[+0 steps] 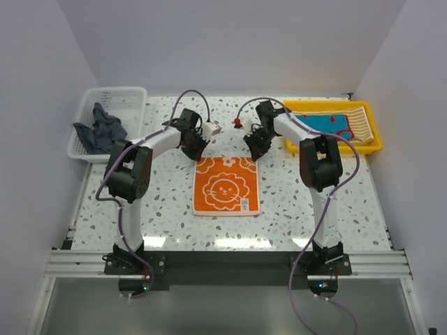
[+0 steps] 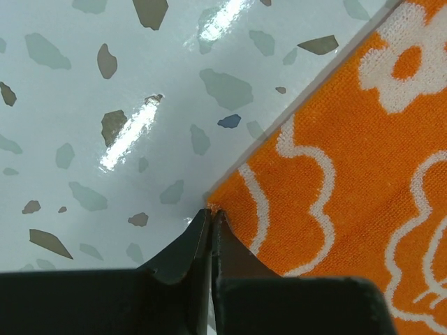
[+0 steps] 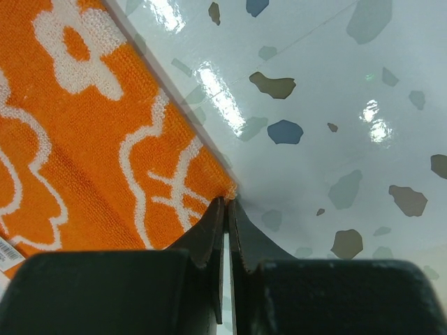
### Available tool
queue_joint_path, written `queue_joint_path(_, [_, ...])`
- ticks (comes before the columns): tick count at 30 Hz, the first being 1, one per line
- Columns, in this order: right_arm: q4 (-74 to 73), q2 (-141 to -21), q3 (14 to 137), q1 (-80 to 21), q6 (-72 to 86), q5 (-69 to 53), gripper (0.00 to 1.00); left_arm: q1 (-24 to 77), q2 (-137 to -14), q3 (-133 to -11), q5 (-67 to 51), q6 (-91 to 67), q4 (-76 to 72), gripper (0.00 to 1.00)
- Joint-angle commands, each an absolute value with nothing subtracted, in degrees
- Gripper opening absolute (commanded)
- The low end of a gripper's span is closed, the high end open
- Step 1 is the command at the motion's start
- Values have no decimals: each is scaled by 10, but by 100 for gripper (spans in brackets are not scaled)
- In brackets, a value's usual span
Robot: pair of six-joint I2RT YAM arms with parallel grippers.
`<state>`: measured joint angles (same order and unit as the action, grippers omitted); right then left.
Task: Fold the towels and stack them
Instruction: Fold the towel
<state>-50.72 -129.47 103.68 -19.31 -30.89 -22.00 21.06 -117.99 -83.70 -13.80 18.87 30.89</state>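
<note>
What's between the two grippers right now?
Only the far edge of the orange towel, with the left gripper and right gripper each shut on a corner; the top view shows it.

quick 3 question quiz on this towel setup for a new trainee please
1. Fill in: the left gripper and right gripper each pinch a far ___ of the orange towel.
2. True or false: the teal towel lies in the tray.
3. What holds the dark towel? A basket, B tray, C left gripper.
Key: 1 corner; 2 true; 3 A.
</note>
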Motion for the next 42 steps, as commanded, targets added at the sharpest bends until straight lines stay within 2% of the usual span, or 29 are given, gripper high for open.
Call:
queue_joint_path(1, [-503,-1278,1029,-200,-301,-204,0,215,-1209,-810,-129,184,356,1])
queue_joint_path(15, [-386,-1210,1029,-198,-239,-181,0,210,-1153,-850,-109,203,297,0])
queue_joint_path(33, [-312,-1088,890,-198,-192,-155,0,213,-991,-718,-105,118,232,0])
queue_joint_path(42, [-306,-1025,817,-201,-126,-178,0,257,-913,-635,-92,48,220,0])
